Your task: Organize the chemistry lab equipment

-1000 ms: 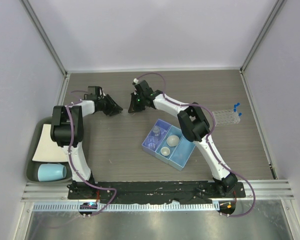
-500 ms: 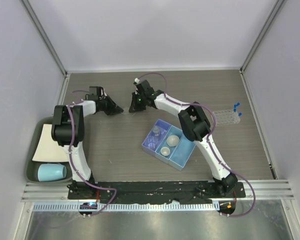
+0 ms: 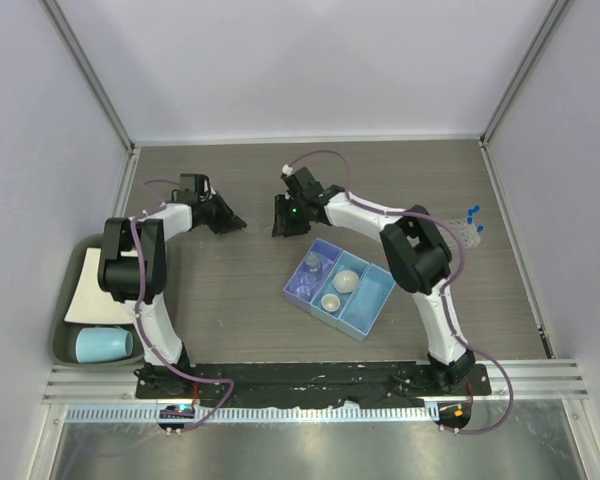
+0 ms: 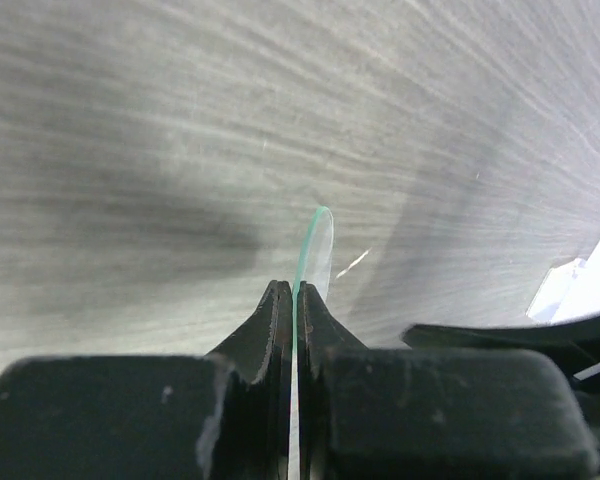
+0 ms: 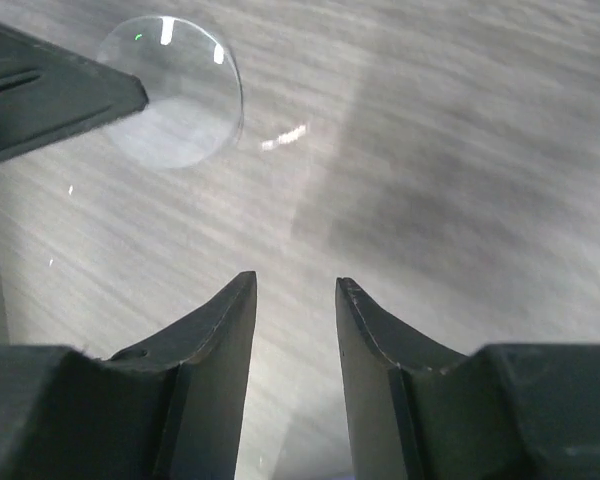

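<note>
A thin, clear round glass disc (image 4: 318, 250) is pinched edge-on in my left gripper (image 4: 293, 285), which is shut on it just above the grey table. In the right wrist view the same disc (image 5: 175, 90) shows face-on at the upper left, with a left finger (image 5: 50, 90) on its edge. My right gripper (image 5: 295, 285) is open and empty, a short way back from the disc. From above, the left gripper (image 3: 237, 223) and right gripper (image 3: 279, 221) face each other at the middle back. A glass beaker (image 3: 311, 264) and two white dishes (image 3: 346, 281) (image 3: 331, 301) sit in the blue tray (image 3: 375, 300).
The clear tube rack (image 3: 450, 236) lies at the right, with blue-capped tubes (image 3: 473, 214) at its far end. A green bin (image 3: 65, 340) off the table's left edge holds white paper (image 3: 100, 290) and a pale-blue cup (image 3: 104, 344).
My left gripper has shut on the glass disc. My right gripper has opened, let go of it and drawn back to the right.
</note>
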`<act>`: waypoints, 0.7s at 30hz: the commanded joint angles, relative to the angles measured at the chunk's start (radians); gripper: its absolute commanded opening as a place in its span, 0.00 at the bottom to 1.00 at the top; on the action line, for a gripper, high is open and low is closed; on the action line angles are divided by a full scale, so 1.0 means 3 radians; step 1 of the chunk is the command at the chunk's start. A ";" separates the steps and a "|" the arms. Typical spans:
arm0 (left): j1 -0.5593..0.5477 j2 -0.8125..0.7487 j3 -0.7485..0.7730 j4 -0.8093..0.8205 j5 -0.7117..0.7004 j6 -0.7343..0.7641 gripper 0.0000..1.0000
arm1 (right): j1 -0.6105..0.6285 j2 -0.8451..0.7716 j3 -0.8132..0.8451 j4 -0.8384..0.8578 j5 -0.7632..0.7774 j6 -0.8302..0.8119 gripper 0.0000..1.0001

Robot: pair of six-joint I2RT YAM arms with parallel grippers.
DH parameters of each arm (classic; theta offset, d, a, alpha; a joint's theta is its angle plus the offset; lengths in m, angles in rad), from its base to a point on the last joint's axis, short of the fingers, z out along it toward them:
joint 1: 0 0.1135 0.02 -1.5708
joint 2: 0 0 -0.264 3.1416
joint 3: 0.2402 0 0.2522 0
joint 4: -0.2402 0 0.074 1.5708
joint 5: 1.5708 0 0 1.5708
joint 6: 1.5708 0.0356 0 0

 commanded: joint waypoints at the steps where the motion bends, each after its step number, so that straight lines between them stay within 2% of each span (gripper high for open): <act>1: -0.0031 -0.0306 -0.0178 -0.0279 -0.0096 0.0098 0.00 | 0.0009 -0.0871 -0.0420 0.0103 0.0218 -0.0093 0.44; 6: -0.0118 -0.0664 -0.0347 -0.0111 0.0083 -0.0004 0.00 | -0.0001 -0.1683 -0.0855 0.0164 0.0315 -0.0093 0.47; 11: -0.0179 -0.0991 -0.0511 0.0109 0.0430 -0.0162 0.00 | 0.0004 -0.2155 -0.1034 0.0088 0.0208 -0.0031 0.48; 17: -0.0215 -0.1365 -0.0629 0.0595 0.1033 -0.0566 0.00 | -0.0007 -0.2677 -0.1320 0.0021 0.0054 0.0112 0.49; 20: -0.0297 -0.1539 -0.0674 0.0932 0.1269 -0.0827 0.00 | -0.0001 -0.2998 -0.1530 0.0006 0.0101 0.0178 0.49; 21: -0.0312 -0.1580 -0.0710 0.1201 0.1325 -0.0944 0.00 | -0.0006 -0.3075 -0.1591 0.0006 0.0096 0.0194 0.50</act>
